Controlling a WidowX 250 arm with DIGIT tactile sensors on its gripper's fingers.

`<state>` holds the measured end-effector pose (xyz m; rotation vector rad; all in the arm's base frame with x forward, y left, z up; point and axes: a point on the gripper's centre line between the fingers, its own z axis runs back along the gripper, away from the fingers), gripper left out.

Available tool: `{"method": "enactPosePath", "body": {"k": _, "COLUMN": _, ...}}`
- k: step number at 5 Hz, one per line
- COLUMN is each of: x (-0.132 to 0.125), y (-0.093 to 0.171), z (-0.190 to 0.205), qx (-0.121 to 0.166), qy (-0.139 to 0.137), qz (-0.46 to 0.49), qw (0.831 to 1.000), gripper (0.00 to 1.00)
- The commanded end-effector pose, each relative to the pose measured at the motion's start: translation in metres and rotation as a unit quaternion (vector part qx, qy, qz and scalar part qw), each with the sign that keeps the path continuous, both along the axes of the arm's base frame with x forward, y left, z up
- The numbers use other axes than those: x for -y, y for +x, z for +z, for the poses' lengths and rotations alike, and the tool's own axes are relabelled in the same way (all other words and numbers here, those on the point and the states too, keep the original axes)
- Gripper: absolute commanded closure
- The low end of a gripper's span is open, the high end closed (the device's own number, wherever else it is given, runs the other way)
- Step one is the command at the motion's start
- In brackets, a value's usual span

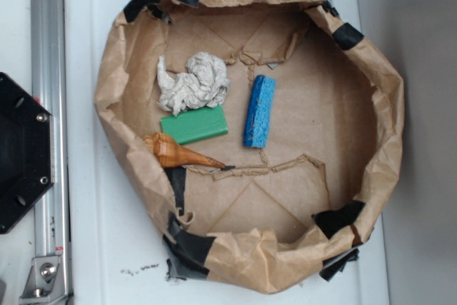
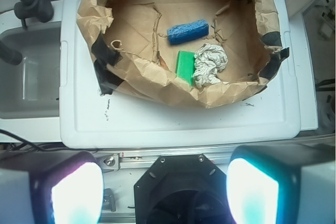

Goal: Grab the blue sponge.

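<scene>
The blue sponge [image 1: 259, 111] lies flat in the middle of a brown paper enclosure [image 1: 389, 105], long side running near to far in the exterior view. In the wrist view the blue sponge [image 2: 187, 31] shows far ahead, lying crosswise. My gripper [image 2: 165, 192] is open with nothing between its two glowing pads [image 2: 77, 192]. It hangs high above the robot's black base [image 2: 181, 192], well back from the enclosure. The gripper does not show in the exterior view.
Beside the sponge lie a green rectangular block [image 1: 194, 125], a crumpled white cloth [image 1: 194, 81] and an orange cone-shaped shell [image 1: 175, 152]. Black tape patches [image 1: 189, 248] hold the paper wall. The black base [image 1: 21, 151] and a metal rail [image 1: 48, 105] stand at the left.
</scene>
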<state>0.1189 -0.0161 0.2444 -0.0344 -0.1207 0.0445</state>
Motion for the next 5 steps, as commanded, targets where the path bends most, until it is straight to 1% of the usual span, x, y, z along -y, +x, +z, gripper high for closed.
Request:
{"method": "enactPosePath", "body": {"k": 1, "x": 0.000, "y": 0.000, "z": 0.000, "qx": 0.000, "qy": 0.000, "qz": 0.000, "qw": 1.000, "gripper": 0.00}}
{"method": "enactPosePath", "body": {"k": 2, "x": -0.012, "y": 0.047, "z": -0.025, "qx": 0.008, "qy": -0.004, "qz": 0.082, "qw": 0.997, "gripper": 0.00}}
{"method": "enactPosePath", "body": {"k": 3, "x": -0.018, "y": 0.093, "z": -0.062, "qx": 0.017, "qy": -0.017, "qz": 0.205, "qw": 0.978, "gripper": 0.00}}
{"method": "enactPosePath", "body": {"k": 4, "x": -0.042, "y": 0.123, "z": -0.113, "qx": 0.003, "qy": -0.015, "qz": 0.326, "qw": 0.945, "gripper": 0.00}}
{"method": "enactPosePath", "body": {"k": 5, "x": -0.049, "y": 0.139, "z": -0.142, "qx": 0.017, "qy": -0.004, "qz": 0.306, "qw": 0.952, "gripper": 0.00}}
